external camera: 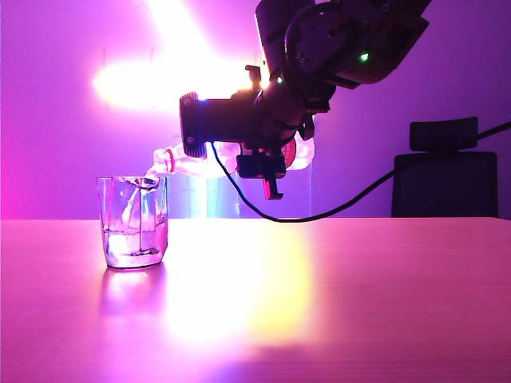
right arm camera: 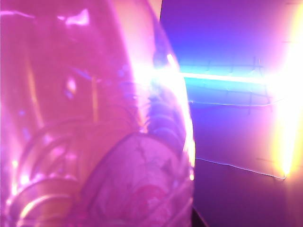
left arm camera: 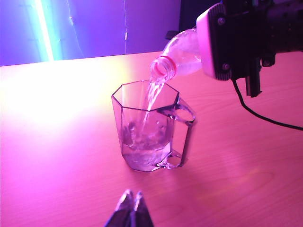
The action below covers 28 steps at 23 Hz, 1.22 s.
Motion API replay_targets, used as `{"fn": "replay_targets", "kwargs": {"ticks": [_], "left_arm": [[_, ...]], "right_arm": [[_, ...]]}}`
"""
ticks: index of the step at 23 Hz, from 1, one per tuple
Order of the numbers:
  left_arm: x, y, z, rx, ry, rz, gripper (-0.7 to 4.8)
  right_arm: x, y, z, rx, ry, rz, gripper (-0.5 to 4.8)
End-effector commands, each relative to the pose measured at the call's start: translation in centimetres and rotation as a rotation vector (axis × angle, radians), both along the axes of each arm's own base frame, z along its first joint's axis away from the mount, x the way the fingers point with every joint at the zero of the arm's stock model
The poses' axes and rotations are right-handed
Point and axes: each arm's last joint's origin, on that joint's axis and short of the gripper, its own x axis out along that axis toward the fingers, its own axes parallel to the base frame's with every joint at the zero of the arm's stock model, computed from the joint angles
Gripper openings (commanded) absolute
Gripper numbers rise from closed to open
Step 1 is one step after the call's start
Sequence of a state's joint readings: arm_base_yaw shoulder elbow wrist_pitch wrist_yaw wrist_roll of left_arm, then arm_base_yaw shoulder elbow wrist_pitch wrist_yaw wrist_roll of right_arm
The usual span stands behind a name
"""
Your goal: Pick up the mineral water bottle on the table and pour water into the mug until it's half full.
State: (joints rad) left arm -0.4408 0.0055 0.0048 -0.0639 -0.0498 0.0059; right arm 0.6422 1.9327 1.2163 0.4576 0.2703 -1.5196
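One Stream, Little Room for Error

Water is running right now, a thin stream out of the mineral water bottle, which the right end effector holds clamped around its body, tipped close to level with the neck over the mug. The mug stands on the surface toward its left side and well in from the front edge, and by my eye it's roughly a third full, maybe less; the churn makes the level hard to read. This mug shows a handle in the left wrist view, on the same side as the bottle.

Where could this go sour? The mouth hangs right at the near rim, not over the centre. Tip a touch further and the stream could arc long or gulp and splash over the wall onto the surface. Ease back too slowly and it may dribble down the neck and miss. Overshooting half looks like the real danger, since that foam hides the true line. The bottle is thin and ribbed; a slip in the grip would swing the neck off target.

The left end effector, fingers pressed together and holding nothing, sits low just above the surface, nearer the front edge than the mug and clear of it.
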Motion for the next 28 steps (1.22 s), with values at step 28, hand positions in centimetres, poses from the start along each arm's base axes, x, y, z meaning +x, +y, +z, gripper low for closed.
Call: {"fn": "replay_targets", "kwargs": {"ticks": [28], "left_arm": [[0.0,0.0,0.3,-0.009,-0.013,-0.003,-0.02]], "right_arm": [[-2.3,-1.5,5.1,0.833,0.399,-0.135,1.97]]}}
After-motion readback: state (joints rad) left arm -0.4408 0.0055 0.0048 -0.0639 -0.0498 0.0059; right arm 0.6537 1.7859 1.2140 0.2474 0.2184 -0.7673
